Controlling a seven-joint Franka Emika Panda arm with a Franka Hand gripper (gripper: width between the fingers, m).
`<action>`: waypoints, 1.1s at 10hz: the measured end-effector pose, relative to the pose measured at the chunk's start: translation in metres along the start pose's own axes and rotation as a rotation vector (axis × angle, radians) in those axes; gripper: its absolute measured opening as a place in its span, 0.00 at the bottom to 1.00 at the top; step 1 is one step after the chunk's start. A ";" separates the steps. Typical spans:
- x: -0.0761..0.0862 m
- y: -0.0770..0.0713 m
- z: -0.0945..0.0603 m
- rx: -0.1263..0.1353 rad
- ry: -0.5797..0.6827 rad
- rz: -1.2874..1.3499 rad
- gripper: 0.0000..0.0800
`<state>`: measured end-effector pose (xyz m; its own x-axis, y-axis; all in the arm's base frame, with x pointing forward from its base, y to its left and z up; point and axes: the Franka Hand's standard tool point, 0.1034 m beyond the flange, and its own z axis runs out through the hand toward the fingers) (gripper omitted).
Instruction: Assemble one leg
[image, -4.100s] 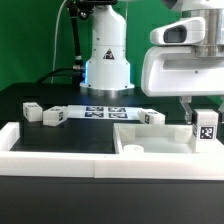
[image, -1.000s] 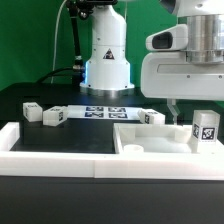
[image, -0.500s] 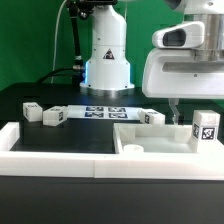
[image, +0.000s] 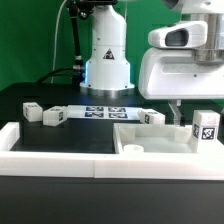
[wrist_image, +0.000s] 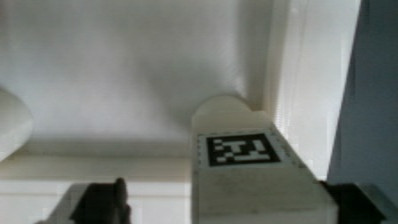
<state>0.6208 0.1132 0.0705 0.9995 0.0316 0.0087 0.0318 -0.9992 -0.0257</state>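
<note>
The leg (image: 205, 128), a white post with a black-and-white tag, stands upright on the large white plate (image: 150, 142) at the exterior view's right. My gripper (image: 193, 112) hangs just above and around it, open. In the wrist view the leg (wrist_image: 244, 150) stands between my two dark fingers (wrist_image: 100, 202). There is a clear gap on one side, and the other finger is close beside the leg. Three more white tagged legs lie on the black table: two at the exterior view's left (image: 30, 110) (image: 52, 116) and one by the plate's far edge (image: 152, 117).
The marker board (image: 105, 111) lies at the back in front of the robot base (image: 107, 60). A white raised border (image: 50, 152) runs along the table's front and joins the plate. A round hole (image: 132, 147) shows in the plate's near left corner.
About four seconds ago my gripper sat at the same height, closed round the leg. It has since let go. The leg stays upright on the plate.
</note>
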 end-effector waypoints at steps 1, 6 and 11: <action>0.000 0.000 0.000 0.000 0.000 0.016 0.46; 0.000 -0.002 0.000 0.004 0.006 0.333 0.36; 0.001 -0.009 0.003 0.053 0.063 0.955 0.36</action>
<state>0.6212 0.1219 0.0673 0.6015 -0.7987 0.0145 -0.7944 -0.6000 -0.0949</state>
